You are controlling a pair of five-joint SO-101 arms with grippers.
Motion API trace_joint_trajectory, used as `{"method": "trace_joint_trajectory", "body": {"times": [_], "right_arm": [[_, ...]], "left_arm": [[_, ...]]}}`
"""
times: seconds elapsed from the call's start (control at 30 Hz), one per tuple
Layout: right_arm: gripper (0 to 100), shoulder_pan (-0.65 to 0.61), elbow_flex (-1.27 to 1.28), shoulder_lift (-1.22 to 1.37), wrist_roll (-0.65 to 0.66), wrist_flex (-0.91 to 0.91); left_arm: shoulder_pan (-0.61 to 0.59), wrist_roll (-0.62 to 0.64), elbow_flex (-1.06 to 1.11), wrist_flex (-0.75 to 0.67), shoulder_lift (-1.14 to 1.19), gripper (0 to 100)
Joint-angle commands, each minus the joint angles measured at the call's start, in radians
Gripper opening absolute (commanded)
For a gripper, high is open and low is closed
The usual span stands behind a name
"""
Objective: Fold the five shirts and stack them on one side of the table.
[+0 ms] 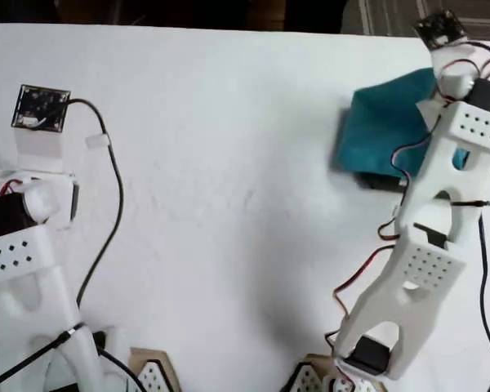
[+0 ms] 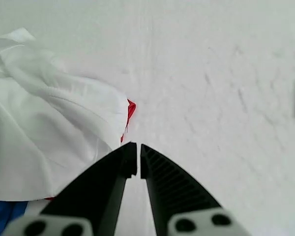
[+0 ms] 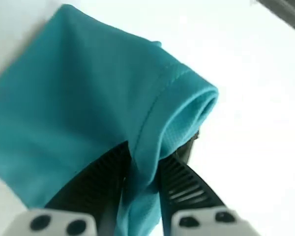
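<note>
Now the right gripper point(image 3: 145, 158) pinches a fold of the teal shirt point(image 3: 83, 98). The left gripper point(image 2: 138, 151) has its fingers together, just beside a white shirt point(image 2: 49, 128) on the table point(image 2: 216, 73).

White table point(image 1: 229, 122), dark floor point(image 1: 188, 12) beyond its far edge

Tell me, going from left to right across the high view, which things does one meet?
Left arm → black cable → bare table → teal shirt. The right arm lies over the shirt, so its place in the order is unclear.
</note>
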Motion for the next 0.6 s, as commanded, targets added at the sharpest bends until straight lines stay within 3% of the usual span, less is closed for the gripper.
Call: {"method": "trace_joint_trajectory", "body": {"times": [0.0, 0.33, 0.57], "right_arm": [[1.8, 0.044, -0.044, 0.025, 0.091, -0.093], [1.8, 0.104, -0.044, 0.185, 0.112, -0.371], [5.3, 0.108, -0.044, 0.203, 0.107, -0.392]], "left_arm": [[-0.003, -0.003, -0.005, -0.017, -0.029, 4], [-0.005, -0.003, -0.004, -0.011, -0.029, 4], [-0.006, -0.003, -0.004, -0.011, -0.029, 5]]}}
